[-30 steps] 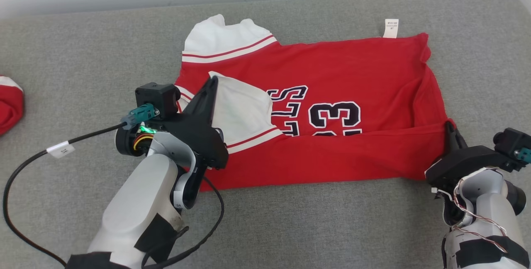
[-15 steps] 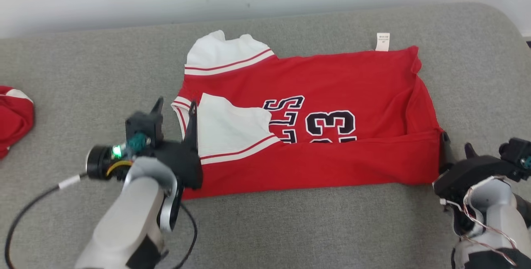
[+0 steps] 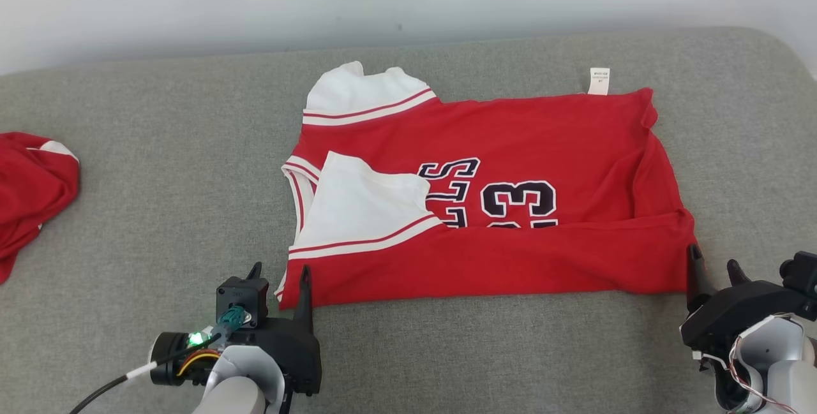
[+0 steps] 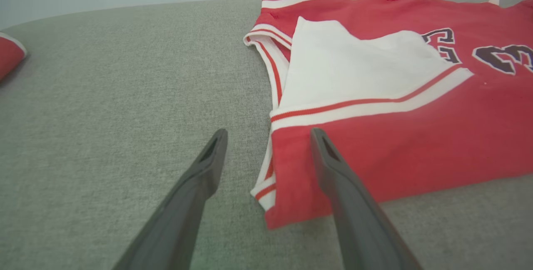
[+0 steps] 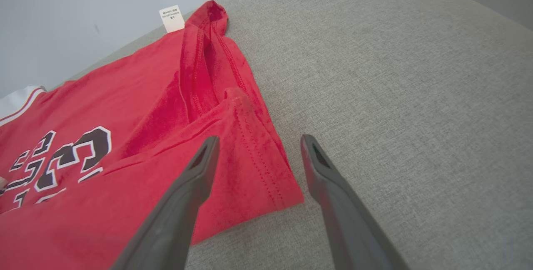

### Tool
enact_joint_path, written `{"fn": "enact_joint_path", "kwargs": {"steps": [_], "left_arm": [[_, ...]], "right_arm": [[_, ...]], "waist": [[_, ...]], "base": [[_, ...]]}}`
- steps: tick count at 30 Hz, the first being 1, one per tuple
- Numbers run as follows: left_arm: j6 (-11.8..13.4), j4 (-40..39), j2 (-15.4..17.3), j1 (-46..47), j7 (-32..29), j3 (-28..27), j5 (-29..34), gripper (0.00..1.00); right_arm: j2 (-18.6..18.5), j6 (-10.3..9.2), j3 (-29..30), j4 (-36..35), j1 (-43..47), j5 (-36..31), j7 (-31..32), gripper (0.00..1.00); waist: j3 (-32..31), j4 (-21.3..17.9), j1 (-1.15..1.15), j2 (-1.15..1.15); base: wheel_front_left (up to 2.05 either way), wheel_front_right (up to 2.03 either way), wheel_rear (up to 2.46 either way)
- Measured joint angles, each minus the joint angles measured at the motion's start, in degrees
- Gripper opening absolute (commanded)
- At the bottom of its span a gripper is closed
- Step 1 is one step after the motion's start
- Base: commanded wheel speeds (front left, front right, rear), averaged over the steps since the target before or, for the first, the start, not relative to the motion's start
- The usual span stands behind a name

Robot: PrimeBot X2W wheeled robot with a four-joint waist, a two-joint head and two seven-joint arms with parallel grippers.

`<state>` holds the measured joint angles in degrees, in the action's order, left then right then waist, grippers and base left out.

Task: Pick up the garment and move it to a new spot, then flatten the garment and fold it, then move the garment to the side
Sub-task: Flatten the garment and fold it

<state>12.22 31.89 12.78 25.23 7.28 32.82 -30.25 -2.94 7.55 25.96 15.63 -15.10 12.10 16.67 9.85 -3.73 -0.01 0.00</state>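
Garment part-folded on cushion; left claw, right claw released at corners, contact unclear.

Head view: we look from high up, forward and down, onto the grey cushion; the whole garment fits in, with the pale wall along the top edge.
Left wrist view: we sit low and close to the cushion, looking along the left gripper at the garment's white-sleeved end.
Right wrist view: low and close too, we look along the right gripper at the garment's red corner, the wall beyond.
Shared: all three catch the printed number and the white label; our head view takes in both grippers.
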Motion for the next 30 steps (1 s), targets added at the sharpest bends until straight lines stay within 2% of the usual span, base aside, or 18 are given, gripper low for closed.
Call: {"fn": "enact_joint_path", "kwargs": {"steps": [3,9,10,11,12,13,21,27,29,30], "left_arm": [[0.8,0.4,-0.1,0.0,-1.5,0.1,-0.2,1.00],[0.8,3.1,-1.0,0.8,-4.4,-0.5,-2.1,1.00],[0.6,3.3,-1.1,1.1,-5.0,-0.5,-2.2,0.57],[0.3,3.5,-1.3,1.3,-5.2,-0.5,-2.5,0.42],[-0.1,3.5,-1.3,1.4,-5.4,-0.5,-2.7,0.16],[-0.2,3.6,-1.3,1.7,-5.5,-0.3,-2.8,0.00],[-1.2,3.7,-2.1,2.4,-5.3,0.0,-3.6,0.00],[-1.6,4.2,-2.2,2.8,-4.9,0.2,-3.7,0.00],[-1.6,4.3,-2.2,2.7,-5.0,0.4,-4.0,0.00],[-1.5,4.3,-2.3,2.7,-5.2,0.4,-4.1,0.00]], "right_arm": [[0.0,0.00,-1.0,0.2,0.3,0.2,-0.4,1.00],[0.0,0.00,-2.6,1.3,-0.7,-1.3,-0.6,1.00],[0.0,0.00,-2.8,1.6,-1.0,-2.1,-0.5,1.00],[-0.1,0.00,-2.8,1.9,-1.3,-3.1,-0.1,1.00],[0.0,0.00,-2.9,2.3,-1.5,-4.3,0.2,1.00],[0.0,0.00,-3.0,2.5,-1.7,-5.6,0.3,1.00],[0.0,0.00,-1.3,5.4,-3.5,-13.5,0.8,1.00],[-0.2,0.00,-0.3,9.3,-6.0,-15.0,2.1,1.00],[-0.3,0.00,-1.0,10.3,-6.5,-14.7,3.0,0.07],[-0.4,0.00,-1.3,10.7,-6.6,-14.7,3.1,0.00]], "waist": [[0.6,0.0,0.00,0.00],[2.2,-0.6,0.00,0.00],[2.5,-0.8,0.01,0.00],[2.8,-0.9,0.01,0.00],[3.1,-1.1,0.01,0.00],[3.4,-1.2,0.01,0.00],[5.4,-1.0,0.00,-0.01],[5.7,-0.5,0.00,-0.01],[5.4,-0.4,0.00,0.00],[5.2,-0.4,0.01,0.00]], "base": [[0.00,0.00,0.00],[0.00,0.00,0.00],[0.00,0.00,0.00],[0.00,0.00,0.00],[0.00,0.00,0.00],[0.00,0.00,0.00],[0.00,0.00,0.00],[0.00,0.00,0.00],[0.00,0.00,0.00],[0.00,0.00,0.00]]}}
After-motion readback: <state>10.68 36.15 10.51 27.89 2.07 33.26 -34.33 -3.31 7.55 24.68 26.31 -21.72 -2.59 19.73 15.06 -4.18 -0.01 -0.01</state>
